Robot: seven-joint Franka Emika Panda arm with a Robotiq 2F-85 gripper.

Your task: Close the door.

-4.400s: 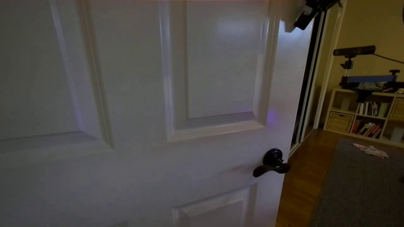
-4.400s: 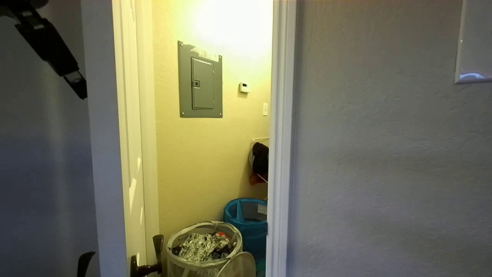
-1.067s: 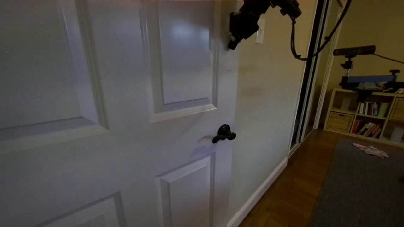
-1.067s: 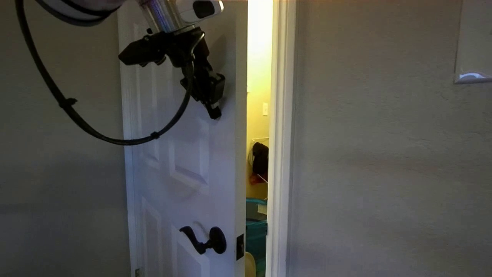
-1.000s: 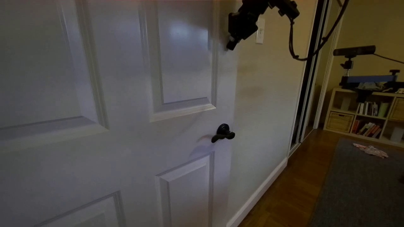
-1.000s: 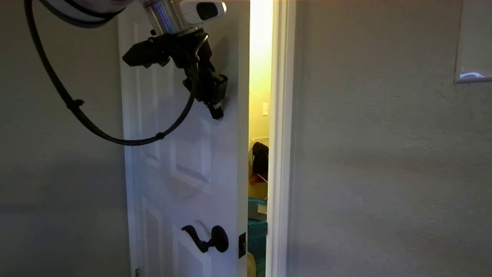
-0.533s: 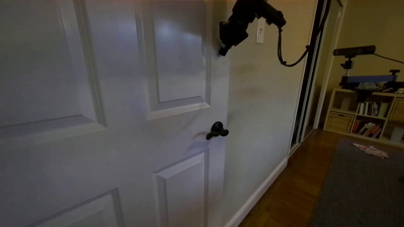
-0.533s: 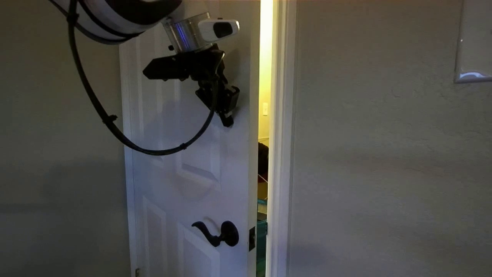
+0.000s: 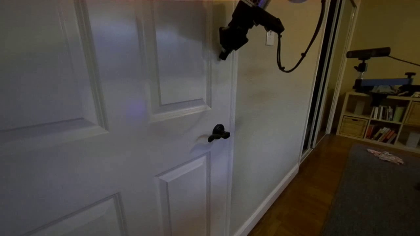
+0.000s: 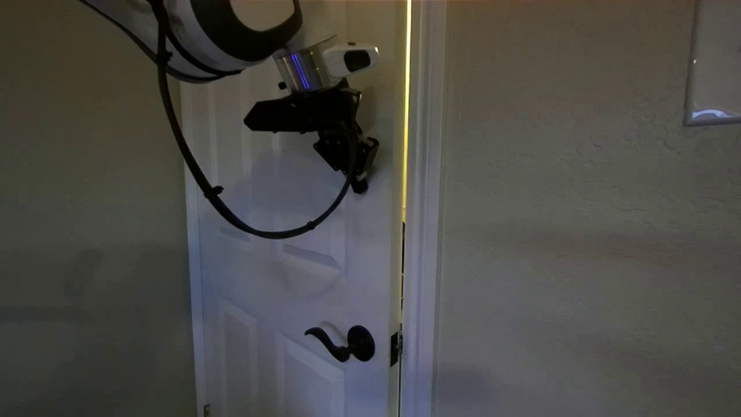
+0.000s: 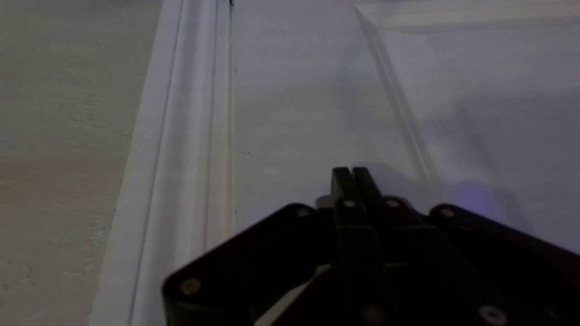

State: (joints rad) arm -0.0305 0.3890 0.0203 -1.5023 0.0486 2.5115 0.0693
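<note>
The glossy white door [image 9: 131, 154] with raised panels shows in both exterior views [image 10: 301, 284] and in the wrist view [image 11: 294, 113]. It stands ajar by a narrow slit; a thin strip of yellow light shows between its free edge and the white door frame [image 10: 427, 231]. Its black lever handle [image 9: 219, 133] shows in both exterior views [image 10: 360, 343]. My gripper [image 11: 351, 171] is shut with nothing between its fingers. In both exterior views the gripper [image 9: 223, 57] has its tips at the door's face, near the free edge and above the handle [image 10: 359, 186].
A black cable [image 10: 266, 233] hangs in a loop from the arm in front of the door. A cream wall [image 9: 269, 114] with a light switch [image 9: 269, 38] adjoins the frame. A shelf [image 9: 369, 118] and a grey rug [image 9: 370, 190] are farther off.
The door has swung from wide open to a narrow slit, hiding the room and laundry baskets behind it. My gripper has moved with it, towards the frame and slightly down.
</note>
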